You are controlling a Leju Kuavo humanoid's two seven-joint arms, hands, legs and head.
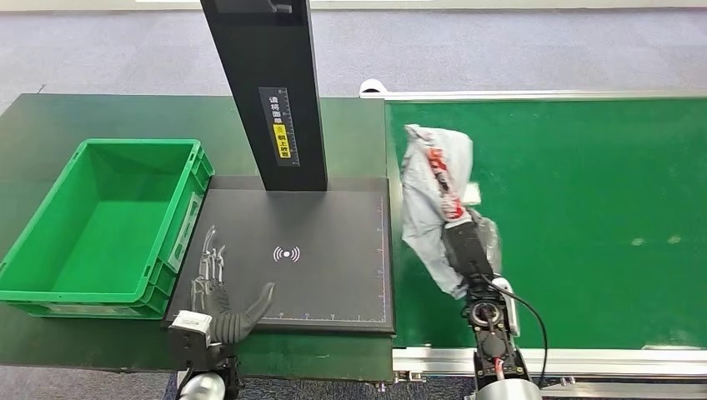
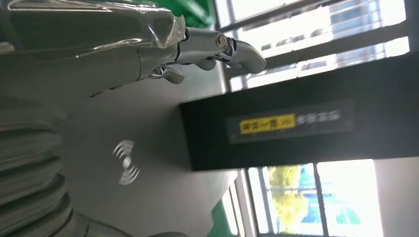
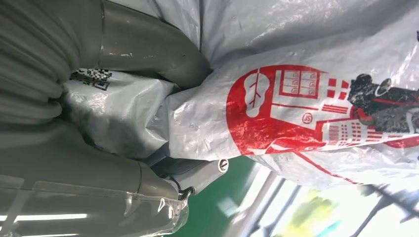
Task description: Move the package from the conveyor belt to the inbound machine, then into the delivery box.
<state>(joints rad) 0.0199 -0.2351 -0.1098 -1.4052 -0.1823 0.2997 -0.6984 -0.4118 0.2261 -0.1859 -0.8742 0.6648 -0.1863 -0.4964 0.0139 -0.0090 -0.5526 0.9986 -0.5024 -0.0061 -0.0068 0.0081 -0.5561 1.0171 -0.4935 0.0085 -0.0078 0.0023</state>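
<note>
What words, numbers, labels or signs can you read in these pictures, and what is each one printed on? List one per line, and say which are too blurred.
Wireless-signal symbol: on the black scanner pad; no words.
Yellow and white label on the black scanner post: Chinese characters, too small to read.
"SF" in a small red circle: on the grey package, beside red building drawings.
QR code on the package: only partly visible.

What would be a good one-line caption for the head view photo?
Right hand grips a grey package over the conveyor belt; left hand hovers open above the inbound machine.
</note>
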